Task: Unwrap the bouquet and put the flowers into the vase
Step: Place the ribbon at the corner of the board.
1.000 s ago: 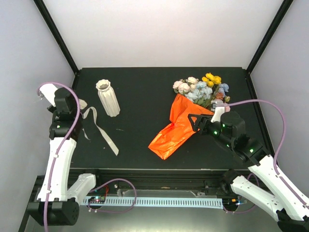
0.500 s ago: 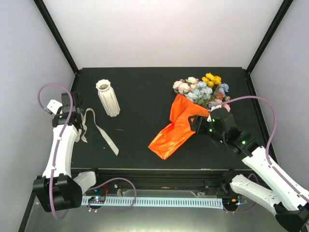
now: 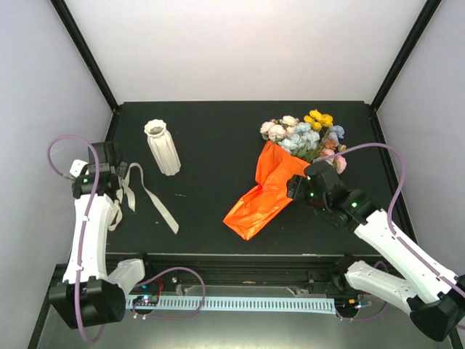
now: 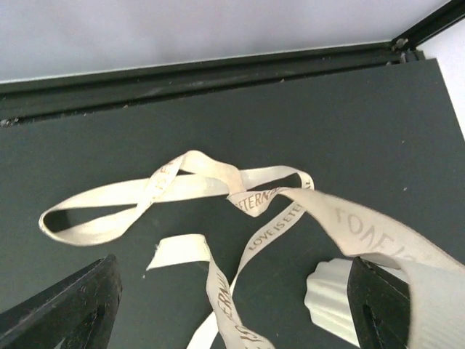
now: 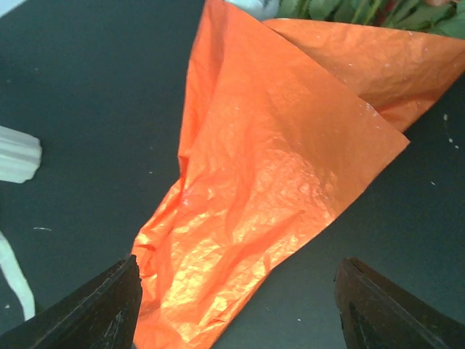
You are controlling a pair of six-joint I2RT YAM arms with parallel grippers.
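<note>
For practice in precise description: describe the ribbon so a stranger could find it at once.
Start at the black table, left side. Beside the white ribbed vase lies the ribbon: the only flat, cream, looping strip, printed with words.

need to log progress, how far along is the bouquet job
Done: the ribbon lies partly on the table and partly over a finger of the left gripper, off the bouquet. In hand: nothing gripped; the left gripper is open over the ribbon, the right gripper open over the bouquet. Left: unwrap it and move the flowers into the vase.
</note>
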